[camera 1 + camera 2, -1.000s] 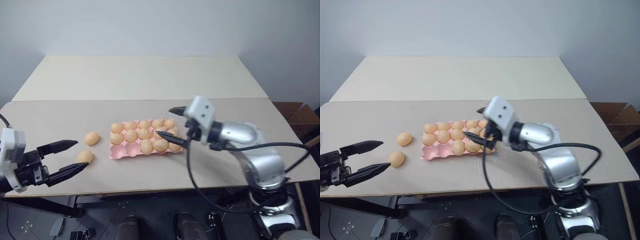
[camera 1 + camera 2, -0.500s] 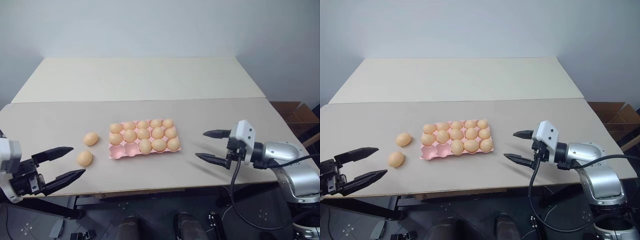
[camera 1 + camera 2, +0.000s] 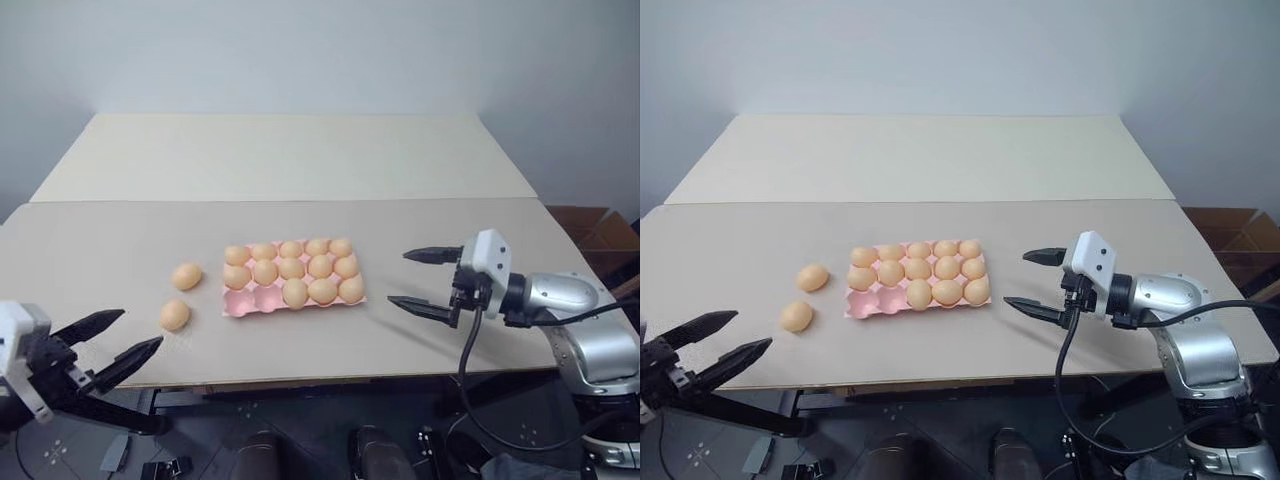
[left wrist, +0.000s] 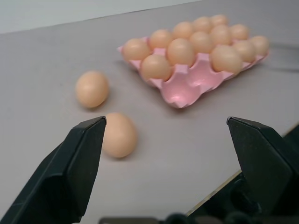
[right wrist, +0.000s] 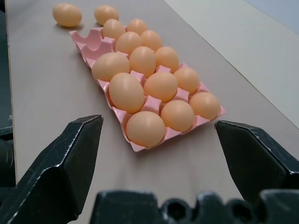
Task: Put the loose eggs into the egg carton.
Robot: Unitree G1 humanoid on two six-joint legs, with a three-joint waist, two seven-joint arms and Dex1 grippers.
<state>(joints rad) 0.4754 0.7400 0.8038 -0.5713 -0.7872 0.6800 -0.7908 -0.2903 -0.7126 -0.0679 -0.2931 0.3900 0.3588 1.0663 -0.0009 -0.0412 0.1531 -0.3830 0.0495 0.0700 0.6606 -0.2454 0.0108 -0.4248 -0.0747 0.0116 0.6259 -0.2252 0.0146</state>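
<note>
your left pincer (image 3: pixel 110 338) hangs off the near edge of the tabletop (image 3: pixel 120 250), fingers spread wide and holding nothing. just ahead of its tips lie two loose eggs (image 3: pixel 175 315), one nearer, one a little farther (image 3: pixel 186 276), both apart from the pincer and from each other. beyond them and toward your right pincer sits the pink egg carton (image 3: pixel 243 303), flat on the tabletop. thirteen eggs fill its cups; the two cups at the near corner closest to your left pincer are bare. your right pincer (image 3: pixel 418 280) hovers over the tabletop on the other side of the carton, near it but not touching, pointing toward it, fingers fully apart and empty.
</note>
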